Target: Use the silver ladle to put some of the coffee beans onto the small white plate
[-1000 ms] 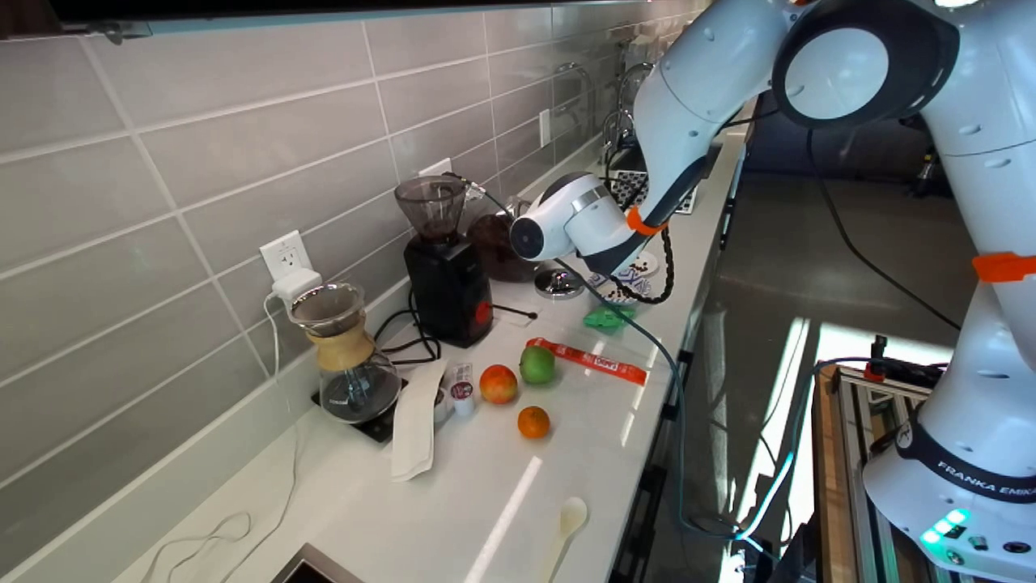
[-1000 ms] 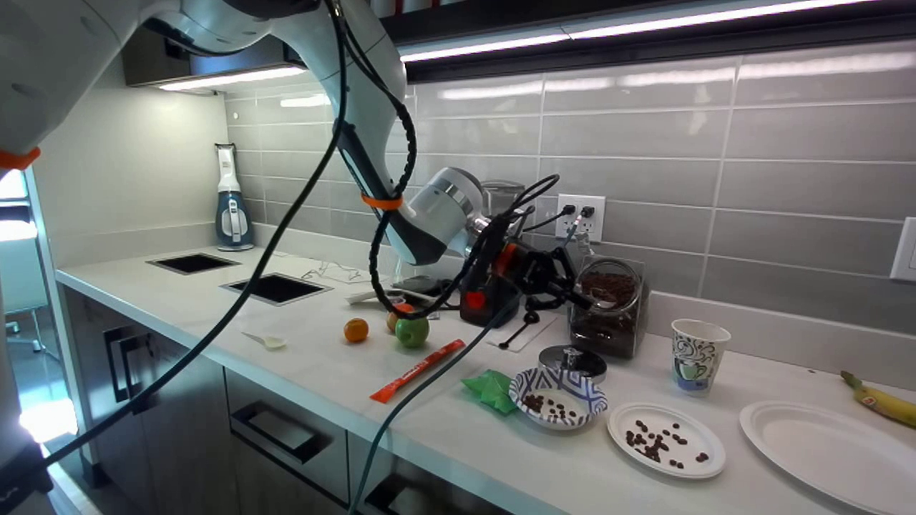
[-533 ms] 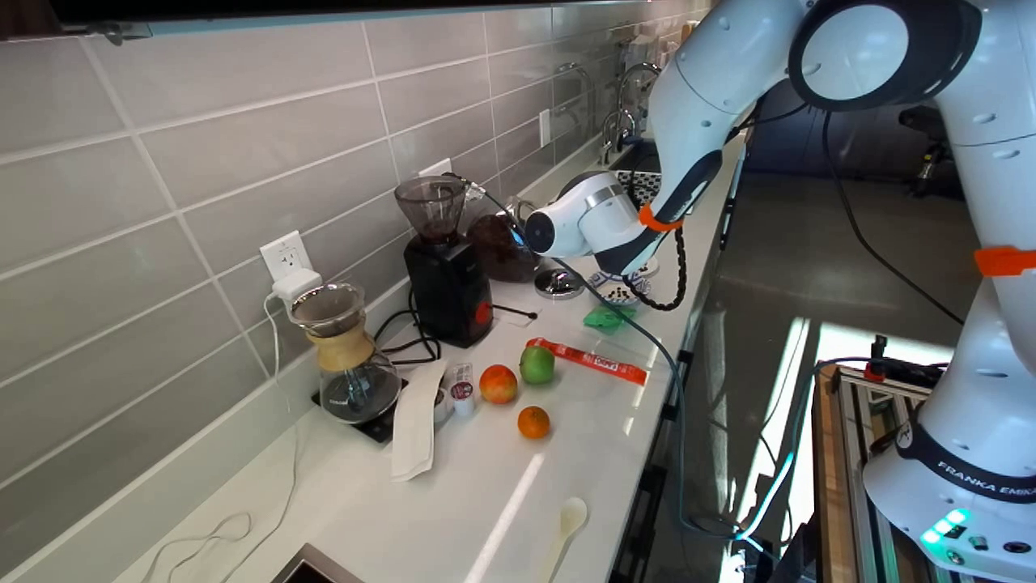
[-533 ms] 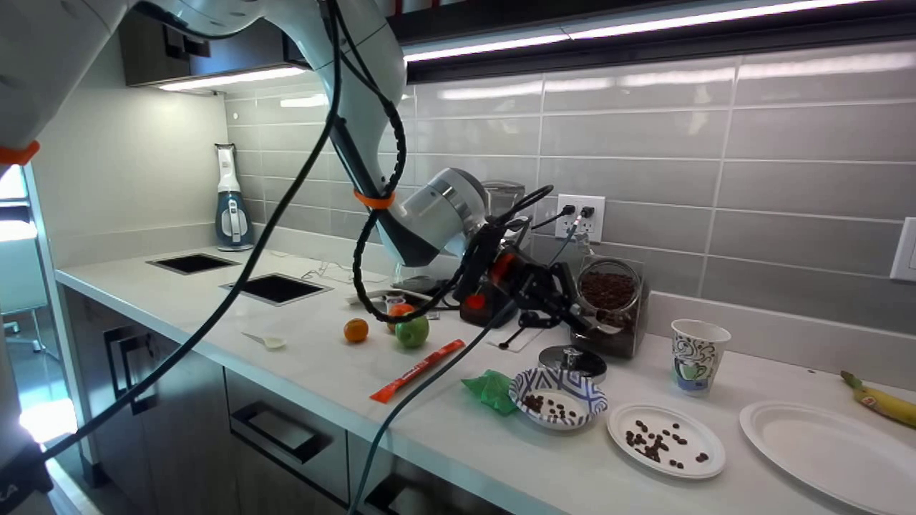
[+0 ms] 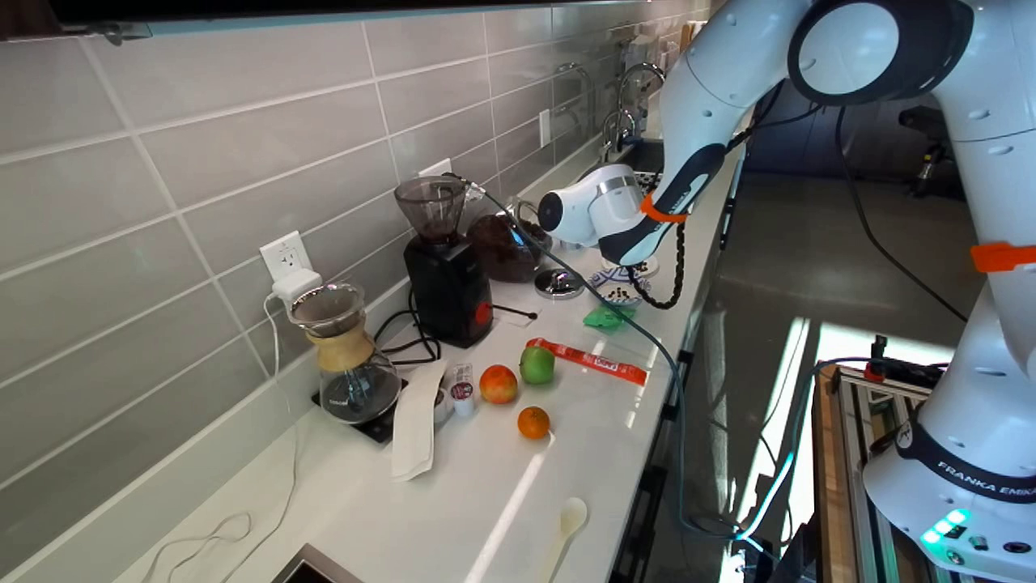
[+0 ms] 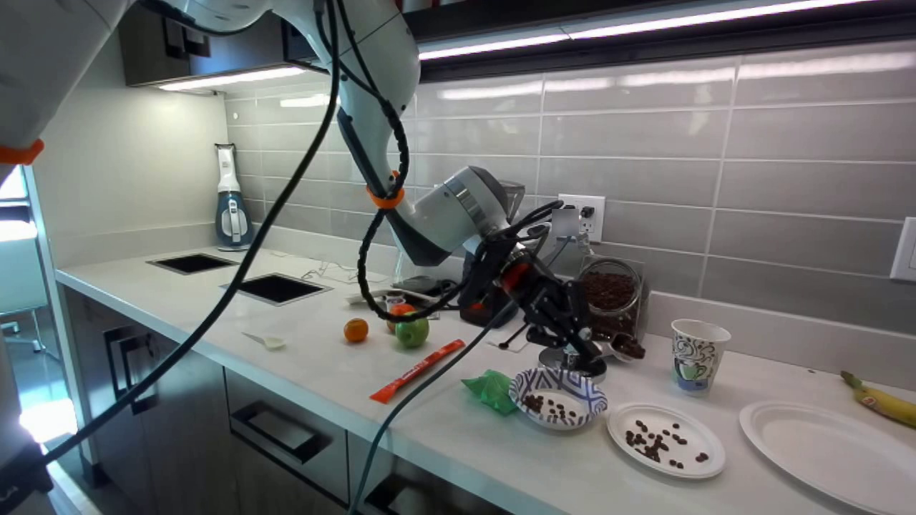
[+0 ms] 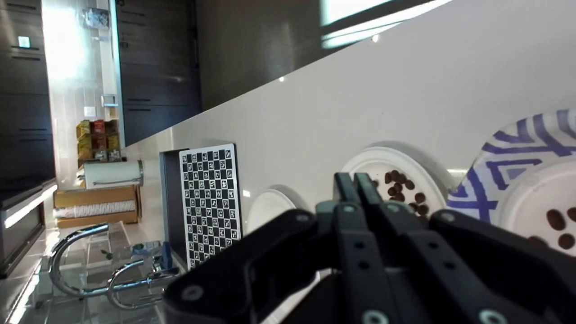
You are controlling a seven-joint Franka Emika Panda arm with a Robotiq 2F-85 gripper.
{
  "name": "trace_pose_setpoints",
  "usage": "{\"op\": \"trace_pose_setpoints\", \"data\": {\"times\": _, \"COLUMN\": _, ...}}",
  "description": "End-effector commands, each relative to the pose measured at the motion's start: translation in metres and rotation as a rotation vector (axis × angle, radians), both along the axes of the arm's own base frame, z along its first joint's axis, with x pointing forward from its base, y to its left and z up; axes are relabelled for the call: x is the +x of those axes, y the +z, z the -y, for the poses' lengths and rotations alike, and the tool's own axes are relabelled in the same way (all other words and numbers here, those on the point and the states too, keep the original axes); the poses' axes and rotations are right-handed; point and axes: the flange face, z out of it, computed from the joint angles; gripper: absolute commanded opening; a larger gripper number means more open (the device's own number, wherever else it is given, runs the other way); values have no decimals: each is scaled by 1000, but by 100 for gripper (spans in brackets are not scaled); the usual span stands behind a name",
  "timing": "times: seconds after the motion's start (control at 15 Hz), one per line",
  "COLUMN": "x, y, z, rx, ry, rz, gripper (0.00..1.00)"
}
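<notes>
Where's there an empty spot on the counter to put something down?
There's one bare patch between the orange, the white paper and the pale spoon. Another is between the cup, the banana and the big plate. It's crowded by the jar, lid, bowl and small plate, and the gripper is there too, holding the ladle.

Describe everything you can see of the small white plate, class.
The small white plate is round and shallow with a raised rim, and looks like paper. It lies flat on the counter between the patterned bowl and the larger white plate. Dark brown coffee beans rest on it, some clustered, some apart. Whether it touches the bowl is unclear. In the wrist view, the gripper partly hides it.
</notes>
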Motion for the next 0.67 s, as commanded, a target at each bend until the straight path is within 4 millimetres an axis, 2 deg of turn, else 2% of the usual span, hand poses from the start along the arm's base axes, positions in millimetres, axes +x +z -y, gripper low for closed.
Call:
{"op": "trace_pose_setpoints", "data": {"times": 0.0, "x": -4, "y": 2, "z": 12, "rx": 44, "ry": -49, "rz": 7, "gripper": 1}}
{"op": "trace_pose_setpoints", "data": {"times": 0.6, "x": -10, "y": -5, "z": 47, "rx": 224, "ry": -72, "rz": 5, "gripper": 1}}
